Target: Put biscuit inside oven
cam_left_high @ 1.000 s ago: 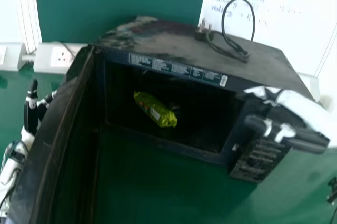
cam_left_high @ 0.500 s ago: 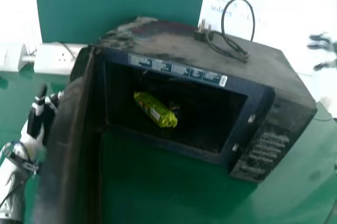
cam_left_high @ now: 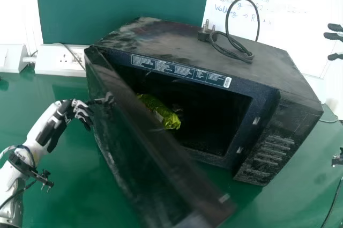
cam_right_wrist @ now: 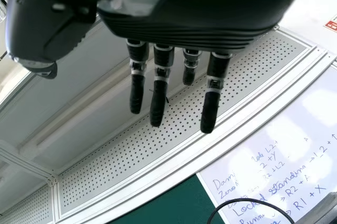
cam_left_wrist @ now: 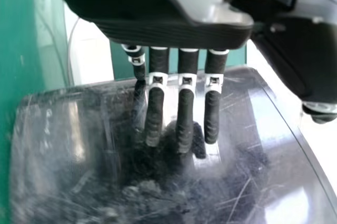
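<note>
Poises the left hand, lightly spread, outside the door of the oven, likely to shut in the biscuit packet lying inside; holds the right hand, also spread, right of the oven, probably for clearance.

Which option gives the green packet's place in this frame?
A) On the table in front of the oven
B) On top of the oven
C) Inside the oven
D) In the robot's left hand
C: the green packet lies in the dark cavity of the oven, seen past the edge of the partly open door.
</note>
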`<state>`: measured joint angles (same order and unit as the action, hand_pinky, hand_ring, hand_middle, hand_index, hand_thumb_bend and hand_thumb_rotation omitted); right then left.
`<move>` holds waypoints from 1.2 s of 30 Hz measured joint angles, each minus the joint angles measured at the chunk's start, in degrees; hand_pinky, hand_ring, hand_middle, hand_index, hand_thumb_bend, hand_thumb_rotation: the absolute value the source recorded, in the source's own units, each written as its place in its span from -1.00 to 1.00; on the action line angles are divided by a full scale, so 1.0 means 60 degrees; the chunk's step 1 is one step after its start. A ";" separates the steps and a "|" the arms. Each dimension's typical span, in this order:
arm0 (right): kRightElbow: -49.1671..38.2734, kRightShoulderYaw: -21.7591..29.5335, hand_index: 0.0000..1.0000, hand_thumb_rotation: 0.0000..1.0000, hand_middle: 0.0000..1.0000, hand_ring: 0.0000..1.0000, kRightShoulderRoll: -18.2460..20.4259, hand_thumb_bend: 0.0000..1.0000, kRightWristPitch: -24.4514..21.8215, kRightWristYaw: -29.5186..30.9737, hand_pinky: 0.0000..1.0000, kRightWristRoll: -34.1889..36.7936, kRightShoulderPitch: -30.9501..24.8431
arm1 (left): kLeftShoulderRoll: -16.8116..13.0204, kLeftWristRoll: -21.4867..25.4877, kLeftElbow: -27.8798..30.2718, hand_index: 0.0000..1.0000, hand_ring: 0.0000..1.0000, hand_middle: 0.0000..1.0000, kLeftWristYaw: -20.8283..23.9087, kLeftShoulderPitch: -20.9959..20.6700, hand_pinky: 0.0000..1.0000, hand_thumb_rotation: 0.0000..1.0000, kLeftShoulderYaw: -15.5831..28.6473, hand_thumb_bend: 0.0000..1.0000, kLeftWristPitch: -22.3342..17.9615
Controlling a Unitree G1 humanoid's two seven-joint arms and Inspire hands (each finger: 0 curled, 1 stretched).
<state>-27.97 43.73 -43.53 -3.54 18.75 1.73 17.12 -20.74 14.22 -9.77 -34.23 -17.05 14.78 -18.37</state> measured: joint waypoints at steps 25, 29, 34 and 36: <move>0.0256 -0.0134 0.41 0.09 0.34 0.22 -0.0189 0.69 0.0265 -0.0169 0.02 0.0201 -0.0068 | -0.0383 -0.0255 -0.0359 -0.01 -0.32 -0.12 0.0257 0.0068 -0.44 -0.87 -0.0389 0.03 -0.0630; 0.0252 -0.0140 0.44 0.10 0.36 0.25 -0.0190 0.75 -0.0030 -0.0198 -0.01 0.0242 -0.0070 | -0.0448 -0.0473 -0.0538 0.19 -0.34 -0.14 0.0302 0.0045 -0.44 -0.82 -0.0447 0.20 -0.0878; 0.0216 -0.0172 0.43 0.10 0.36 0.21 -0.0191 0.70 -0.0046 -0.0297 -0.09 0.0231 -0.0069 | -0.0604 -0.1028 -0.0666 0.51 -0.39 -0.16 0.0580 0.0026 -0.47 -0.80 -0.0627 0.36 -0.1079; 0.0308 -0.0172 0.41 0.09 0.36 0.22 -0.0201 0.72 0.0119 -0.0297 -0.04 0.0229 -0.0068 | -0.0659 -0.1202 -0.0630 0.56 -0.39 -0.16 0.0709 0.0026 -0.47 -0.79 -0.0700 0.37 -0.1108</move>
<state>-26.13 42.70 -44.74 -2.83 16.97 3.11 16.71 -24.69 7.01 -13.55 -29.98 -16.89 10.58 -25.02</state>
